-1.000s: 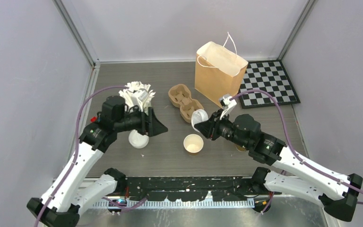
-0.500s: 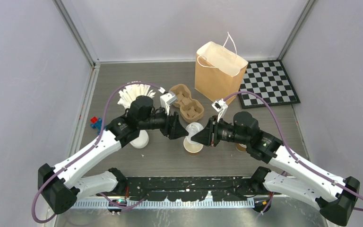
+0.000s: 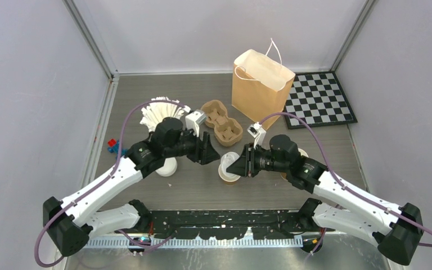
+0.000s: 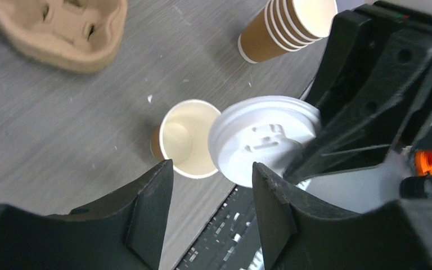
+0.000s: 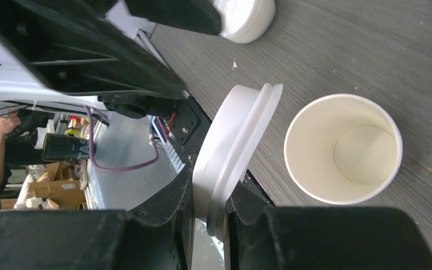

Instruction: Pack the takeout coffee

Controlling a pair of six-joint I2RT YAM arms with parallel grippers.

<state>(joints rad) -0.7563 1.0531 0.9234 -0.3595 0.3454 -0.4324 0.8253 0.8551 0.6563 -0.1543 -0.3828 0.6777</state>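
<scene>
While the right gripper (image 5: 214,190) has the white lid (image 5: 233,146) pinched by its rim, jaws closed down tight on the thin plastic, that lid isn't seated on the cup (image 5: 343,149) yet. The right wrist view shows it standing nearly on edge just left of the open cup, whose white inside is in plain sight.

From the top camera the cup (image 3: 229,174) sits upright on the grey table (image 3: 191,191), a little below the middle of the frame. The lid (image 3: 228,160) is tilted right at its upper rim.

The left gripper (image 3: 210,154) reaches in from the left side of that frame and points at the same spot. Its jaws stand apart with nothing between them. In the left wrist view its two black fingers (image 4: 146,208) frame the cup (image 4: 184,140) and the lid (image 4: 261,138) down below, and the lid overlaps the cup's right-hand rim.

As for the other stuff, a brown paper bag (image 3: 259,87) stands open at the upper middle of the top view. A checkerboard (image 3: 322,100) lies to its right and a cardboard cup carrier (image 3: 221,121) just to its left. A stack of brown cups (image 4: 284,22) shows at the top of the left wrist view. A pile of loose lids (image 5: 246,17) sits at the top edge of the right wrist view.
</scene>
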